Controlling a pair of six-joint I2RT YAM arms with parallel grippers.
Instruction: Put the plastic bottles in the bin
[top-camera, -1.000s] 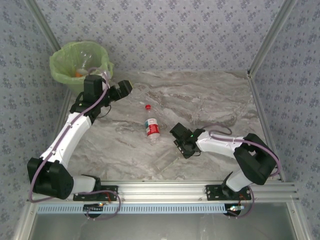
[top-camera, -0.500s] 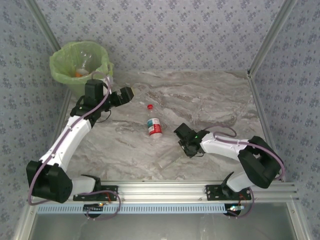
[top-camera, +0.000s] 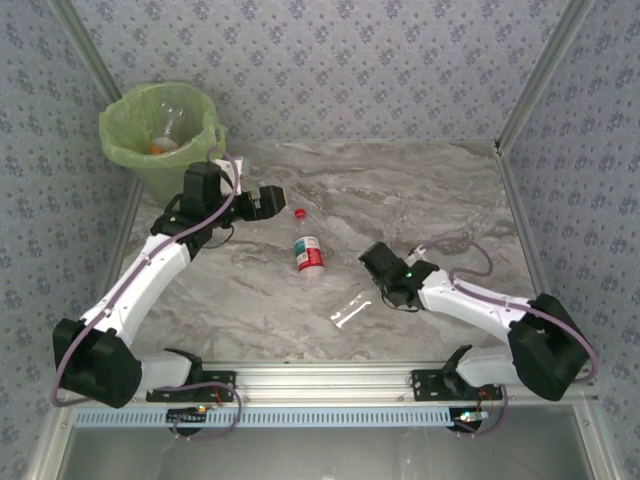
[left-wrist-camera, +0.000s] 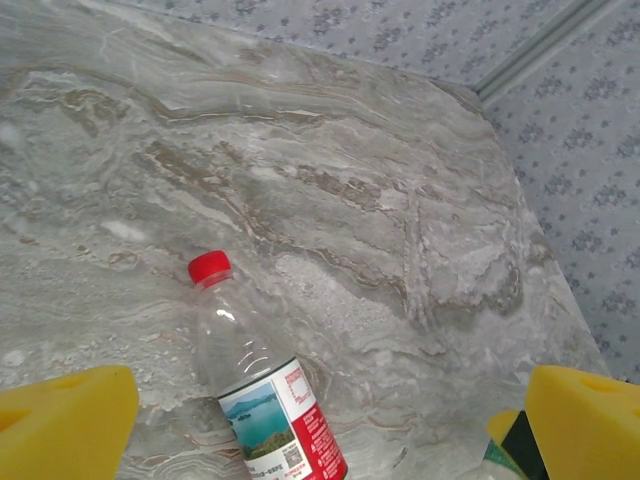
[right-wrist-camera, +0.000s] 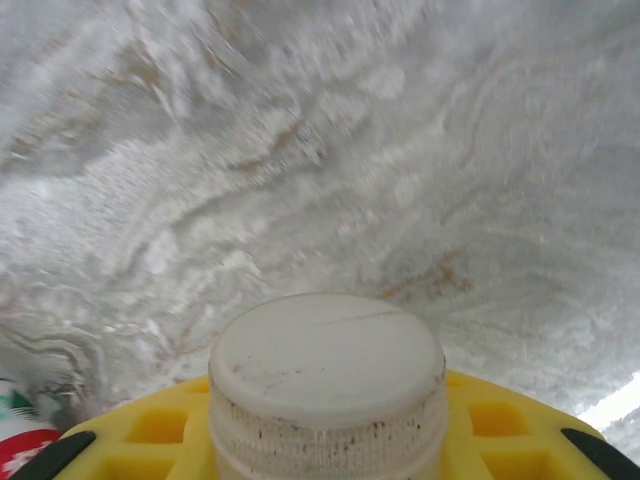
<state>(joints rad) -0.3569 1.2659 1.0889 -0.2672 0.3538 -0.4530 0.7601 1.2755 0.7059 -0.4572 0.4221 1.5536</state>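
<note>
Near table (top-camera: 450, 200) centre: left arm (top-camera: 150, 270) reaches out, jaws wide open, aimed at red-cap bottle (left-wrist-camera: 262, 385) lying flat. Right arm (top-camera: 470, 300) stretched low, jaws clamped on white-cap bottle (right-wrist-camera: 327, 365). Bin (top-camera: 120, 140) far-left corner.

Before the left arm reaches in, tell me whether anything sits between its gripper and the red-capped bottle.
Nothing visible does. Only bare marble table lies between the open left gripper and the clear plastic bottle with a red cap and red-and-white label, lying on its side.

red-and-white label (left-wrist-camera: 290, 425) on the bottle (left-wrist-camera: 235, 345), print too small to read
</note>
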